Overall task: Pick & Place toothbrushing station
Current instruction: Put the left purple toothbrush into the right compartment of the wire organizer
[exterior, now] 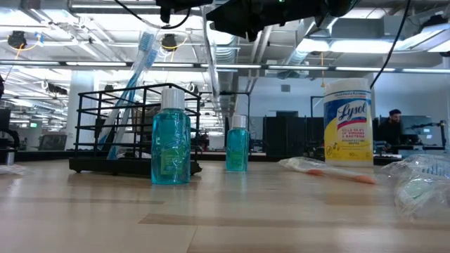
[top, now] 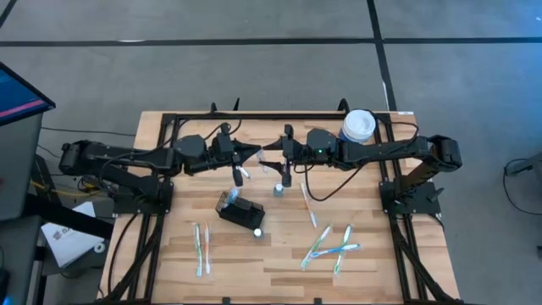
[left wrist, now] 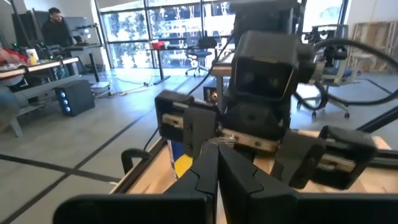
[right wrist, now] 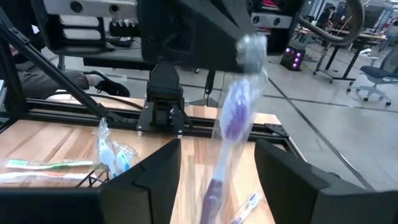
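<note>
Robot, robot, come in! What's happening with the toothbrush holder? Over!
Left gripper shut on wrapped toothbrush, above table. Right gripper open, facing it. Toothbrushing station on table, untouched. Mouthwash bottle close beside it.

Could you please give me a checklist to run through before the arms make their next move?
1. Left gripper holds the wrapped toothbrush: ok, fingers shut on it.
2. Right gripper is ready to take it: ok, fingers open on either side, not touching.
3. Toothbrushing station is upright: ok, it stands on the table below the grippers.
4. A free slot in the station: cannot tell; a blue toothbrush leans in it.
5. Mouthwash bottle is clear of the station: not ok, it stands right beside it.
</note>
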